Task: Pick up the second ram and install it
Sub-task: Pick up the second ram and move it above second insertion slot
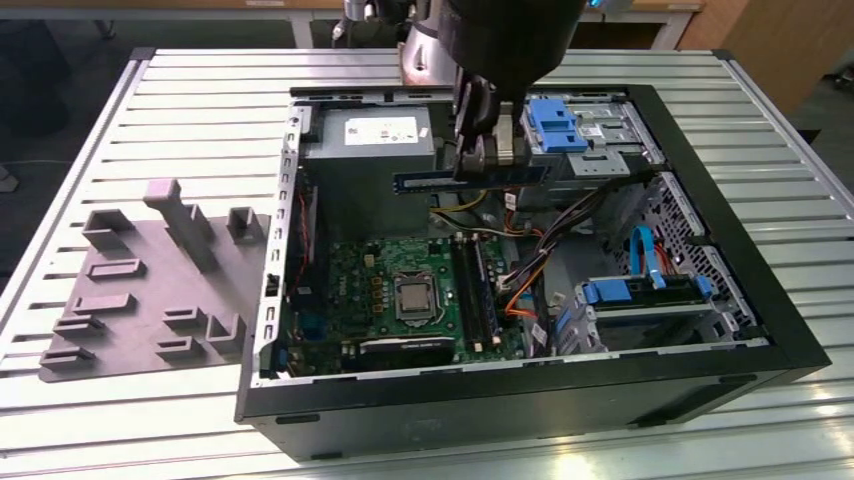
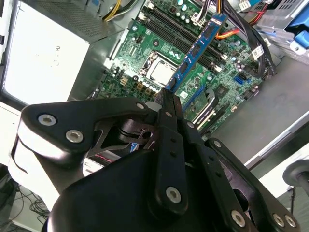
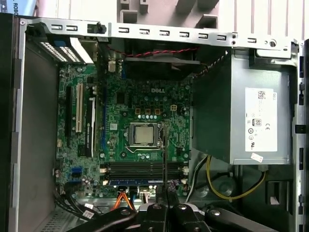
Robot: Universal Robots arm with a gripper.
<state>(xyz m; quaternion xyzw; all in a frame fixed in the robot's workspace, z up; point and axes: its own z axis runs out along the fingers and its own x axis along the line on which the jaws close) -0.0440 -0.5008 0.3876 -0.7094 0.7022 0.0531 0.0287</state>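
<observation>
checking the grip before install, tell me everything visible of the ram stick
The second ram is a thin, long, blue circuit board with chips along its face. The hand is shut on it near its middle, holding it on edge and roughly level in the air above the open computer case. Nothing else touches it.
</observation>
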